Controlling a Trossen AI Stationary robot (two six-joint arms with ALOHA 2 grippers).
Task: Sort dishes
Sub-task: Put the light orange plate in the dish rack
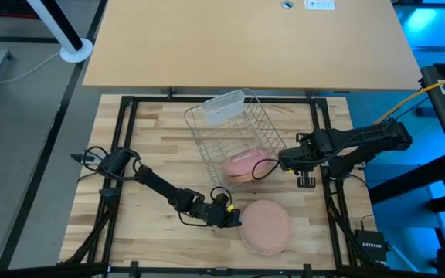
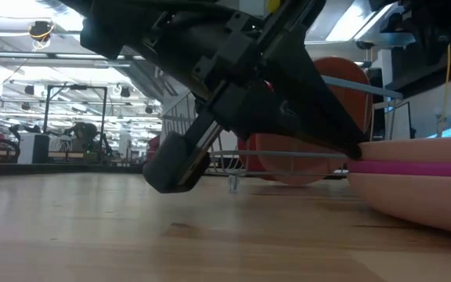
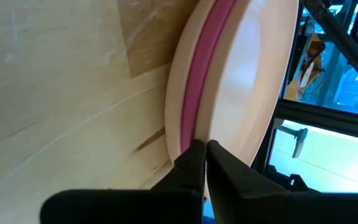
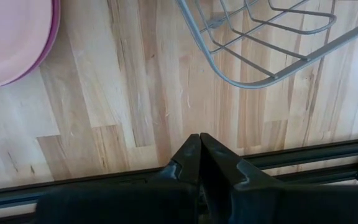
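High view first: the left tool [image 1: 230, 216] sits at the near-left rim of the plate stack [image 1: 266, 226], which lies on the wooden bench [image 1: 153, 147] just in front of the wire rack [image 1: 234, 131]; a pink plate [image 1: 246, 164] rests in the rack's near end, and the right tool [image 1: 284, 164] waits just right of the rack, close to that plate. Low view: the left arm slants down to the rim of the stack, where a magenta plate [image 2: 425, 167] shows as a stripe between two peach ones, and an orange plate [image 2: 331, 117] stands upright in the rack behind it. Left wrist view: the fingers [image 3: 191, 163] are clenched together right at the stack's edge, apparently pinching the rim of the top peach plate [image 3: 241, 81], though how much lip they hold I cannot tell. To do this step well, I would judge the pinch must catch one rim only, then lift gently so the magenta plate below does not come with it or slide. Right wrist view: the right tool's fingers are shut on nothing, above bare planks between the rack and the bench's black frame [image 4: 303, 162]. The bench is pale butcher-block wood; beyond it the low view shows a bright, open workshop with ceiling lights.
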